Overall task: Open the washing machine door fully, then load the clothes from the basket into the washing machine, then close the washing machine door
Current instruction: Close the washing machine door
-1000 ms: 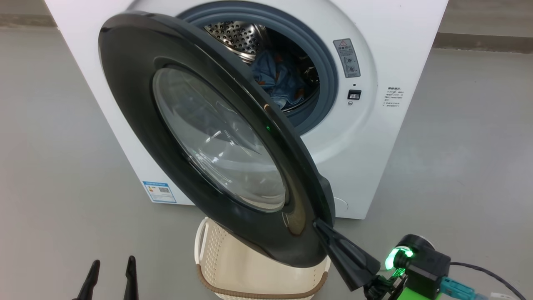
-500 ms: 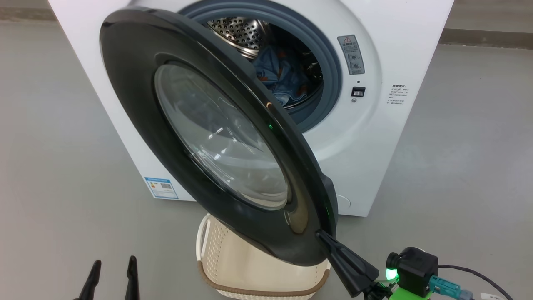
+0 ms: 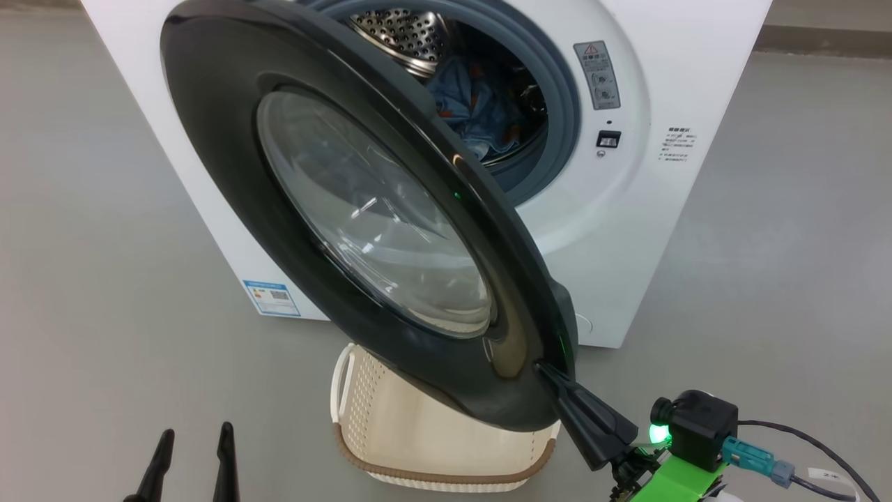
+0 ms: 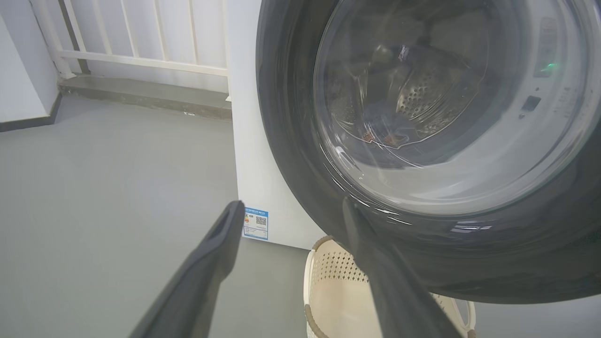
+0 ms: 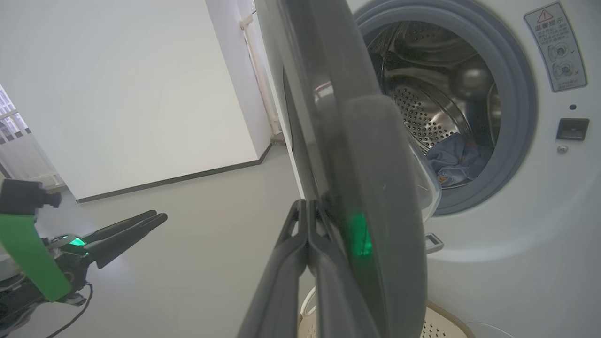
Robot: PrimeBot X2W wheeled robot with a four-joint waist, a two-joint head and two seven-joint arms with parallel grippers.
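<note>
Claws sit nearest: the left claw (image 3: 196, 438), its fingers wide apart and holding nothing, hangs low and well to the left of the washing machine door (image 3: 369, 216). The right claw (image 3: 545, 369), its fingers pressed together on nothing, has its tips set against the door's lower free edge, on the glossy outer side. Under the door's lowest curve stands the basket (image 3: 418, 477). What shows of its inside is bare, though the door hides part of it. The door itself stands roughly half open, swung out from its left side. Behind it is the washing machine (image 3: 627, 230), and deeper in, past the grey gasket (image 3: 566, 104) to the right of the door's upper edge, the clothes (image 3: 477, 111) lie in the steel drum (image 3: 404, 35). With the garments inside and the basket apparently emptied, the closing step looks to be the one in hand. The next move calls for the right claw to push the door's free edge round toward the opening. It should follow the hinge's arc so the tips do not skid off the slick rim, until the door meets the catch slot (image 3: 608, 139) to the right of the door.
</note>
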